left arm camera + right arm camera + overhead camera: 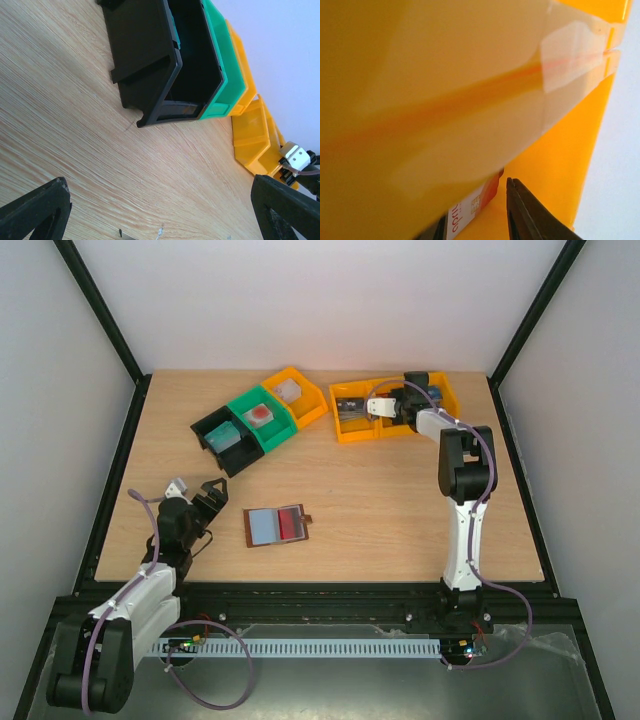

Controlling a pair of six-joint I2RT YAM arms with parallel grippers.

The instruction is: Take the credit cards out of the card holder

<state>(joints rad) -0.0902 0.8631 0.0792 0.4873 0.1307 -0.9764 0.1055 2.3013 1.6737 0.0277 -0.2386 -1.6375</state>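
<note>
Here, card holder (268,528) lies open, right of spread left fingers (37,212); right fingers (530,220) unclear.

The top view looks down from high behind the near edge and takes in the whole worktop (400,500). The left wrist view sits low over the wood, rolled sideways. It faces the black bin (145,45) and green bin (227,70), which the top view shows at upper centre. The right wrist view is pressed close to an orange bin (560,165), whose wall fills the frame. The top view shows that bin at upper right.
</note>
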